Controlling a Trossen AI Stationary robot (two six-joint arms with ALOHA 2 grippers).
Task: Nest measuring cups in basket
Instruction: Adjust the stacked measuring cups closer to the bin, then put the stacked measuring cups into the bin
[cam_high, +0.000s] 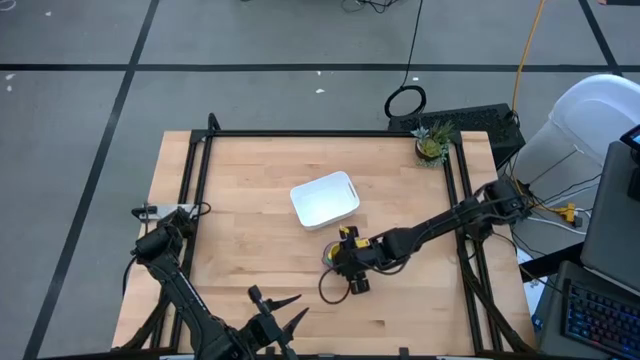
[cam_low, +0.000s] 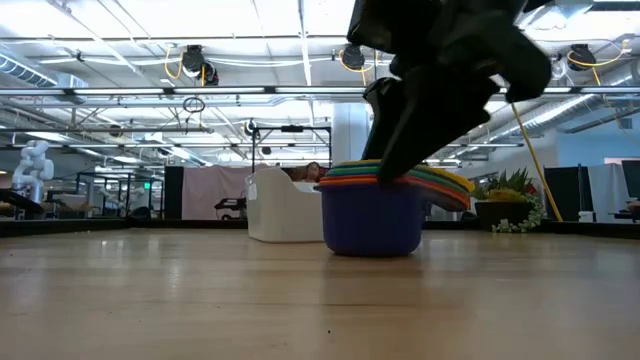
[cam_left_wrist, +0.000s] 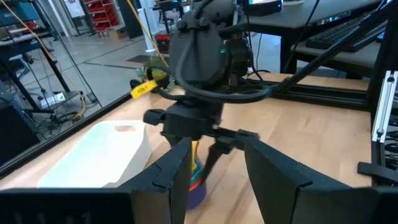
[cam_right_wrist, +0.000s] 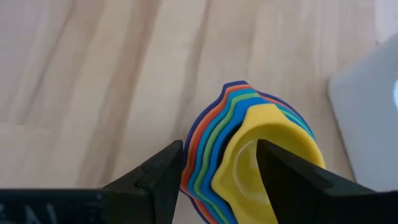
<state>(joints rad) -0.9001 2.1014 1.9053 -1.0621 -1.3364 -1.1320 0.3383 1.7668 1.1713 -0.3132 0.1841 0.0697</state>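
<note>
Nested measuring cups (cam_right_wrist: 249, 155) stood on table (cam_high: 250, 170) beside basket (cam_high: 325, 198); right gripper (cam_right_wrist: 217, 180) straddled them, fingers spread. Left gripper (cam_high: 278, 312) waited, spread.

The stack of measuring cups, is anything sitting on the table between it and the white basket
Nothing visible. The nested measuring cups stand on bare wood just short of the basket, with only open tabletop between them. The right gripper is already at the stack, fingers straddling its rim. The plant sits off in a far corner.
</note>
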